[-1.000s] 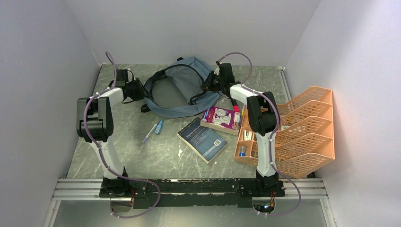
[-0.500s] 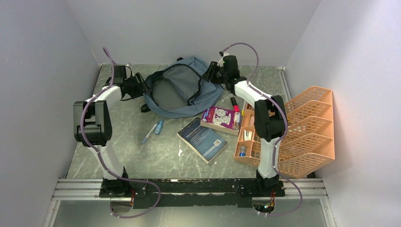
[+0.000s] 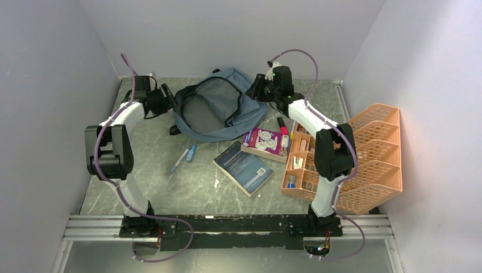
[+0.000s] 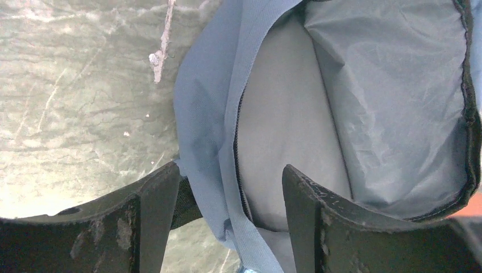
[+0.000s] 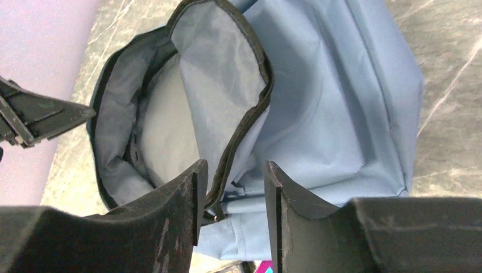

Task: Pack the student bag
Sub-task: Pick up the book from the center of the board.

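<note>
Student bag [image 3: 219,111] lay at the far middle of the table [image 3: 142,182], mouth gaping, with the left gripper [image 4: 230,173] spread wide astride its rim and the right gripper [image 5: 234,166] parted less in the air above the bag (neither looked to pinch) — the right one was on the move.

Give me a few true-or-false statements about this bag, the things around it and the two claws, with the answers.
1. The student bag lies unzipped on the table. True.
2. The dark blue book is inside the bag. False: it lies on the table, outside the bag.
3. The orange mesh tray stands at the table's right side. True.
4. The left gripper is clamped shut on the bag. False: its jaws stand apart, with the bag's edge between them.
5. The right gripper is at the bag's black zip rim. False: it is in the air above the bag, clear of the rim.
</note>
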You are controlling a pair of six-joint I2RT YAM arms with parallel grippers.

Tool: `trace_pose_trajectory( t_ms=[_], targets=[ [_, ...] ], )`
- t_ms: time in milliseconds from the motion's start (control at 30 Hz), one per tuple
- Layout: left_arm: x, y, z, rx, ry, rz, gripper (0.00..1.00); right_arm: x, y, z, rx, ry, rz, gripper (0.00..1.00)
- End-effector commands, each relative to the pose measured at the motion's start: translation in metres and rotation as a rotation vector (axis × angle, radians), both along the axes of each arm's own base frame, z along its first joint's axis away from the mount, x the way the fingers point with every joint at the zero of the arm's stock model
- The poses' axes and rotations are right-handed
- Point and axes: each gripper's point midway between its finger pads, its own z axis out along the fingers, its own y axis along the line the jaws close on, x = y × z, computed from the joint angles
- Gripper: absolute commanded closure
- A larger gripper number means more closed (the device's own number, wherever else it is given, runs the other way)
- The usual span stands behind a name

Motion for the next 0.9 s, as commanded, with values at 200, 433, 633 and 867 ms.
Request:
trace_pose_trajectory(
  t_ms=[200, 433, 633, 867],
  targets=[
    [0.006, 0.004, 0.038, 0.086, -0.091, 0.015, 0.31, -0.061, 0.105, 0.023, 0.088, -0.043, 0.408, 0.67],
    [0.005, 0.006, 0.04, 0.097, -0.098, 0.019, 0.31, -0.036, 0.122, -0.034, 0.008, 0.069, 0.305, 0.8],
    [0.006, 0.004, 0.039, 0.084, -0.101, 0.009, 0.32, -0.017, 0.09, -0.076, -0.14, 0.121, 0.142, 0.83],
    [0.007, 0.001, 0.038, 0.069, -0.098, 0.002, 0.32, -0.012, 0.045, -0.134, -0.173, 0.237, 0.02, 0.8]
  ],
)
